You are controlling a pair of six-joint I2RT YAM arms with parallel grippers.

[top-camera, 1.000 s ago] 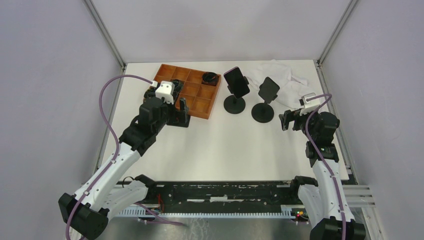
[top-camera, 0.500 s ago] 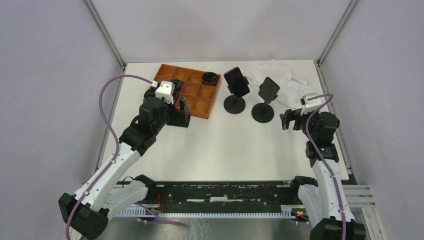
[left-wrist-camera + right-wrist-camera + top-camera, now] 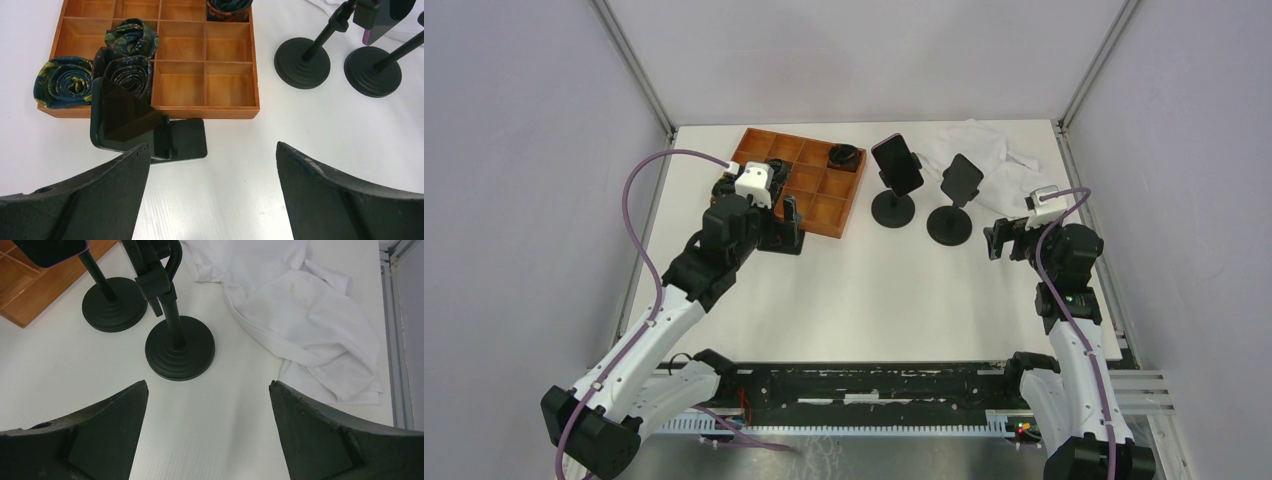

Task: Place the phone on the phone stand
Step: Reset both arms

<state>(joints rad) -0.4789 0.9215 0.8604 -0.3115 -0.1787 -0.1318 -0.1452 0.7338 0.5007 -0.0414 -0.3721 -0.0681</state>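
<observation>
Black left hand (image 3: 211,147) and right hand (image 3: 208,384) stay spread wide, empty, unmoved.

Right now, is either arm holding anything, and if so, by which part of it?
Nothing is held: the left fingers and the right fingers both stand wide open, gripping nothing.

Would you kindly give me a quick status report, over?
Open and empty: left gripper, right gripper. Black phone leaning on low stand, by tray. Nothing in the way.
</observation>
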